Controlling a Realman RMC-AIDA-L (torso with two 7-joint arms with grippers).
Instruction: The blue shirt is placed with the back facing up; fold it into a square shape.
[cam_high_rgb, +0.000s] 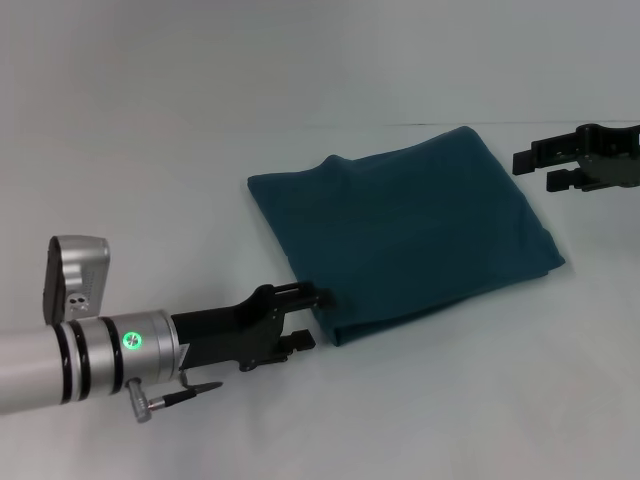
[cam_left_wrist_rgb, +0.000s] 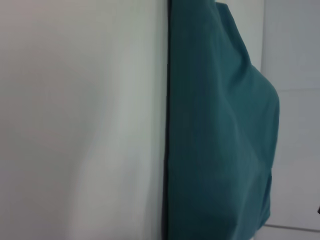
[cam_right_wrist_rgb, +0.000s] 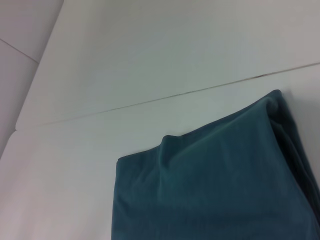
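Nearest the camera, the left arm is seen as a smooth silver cylinder with black rings and a lit green indicator, ending in the black left gripper (cam_high_rgb: 318, 318). Its angular fingers are parted, and the upper fingertip is placed against the near corner of the blue shirt (cam_high_rgb: 405, 230); whether cloth is actually pinched cannot be told.

The blue shirt is laid flat on the matte white table (cam_high_rgb: 150, 150), folded into a roughly square, layered pad of soft teal-blue cotton. Stacked edges are visible along its near side, and a small raised wrinkle is found at its far left corner. In the left wrist view the shirt's (cam_left_wrist_rgb: 220, 140) straight folded edge is shown against the table surface.

Beyond the shirt's far right corner, the black right gripper (cam_high_rgb: 545, 168) is held above the table, clear of the cloth, its blocky fingers spread and empty.
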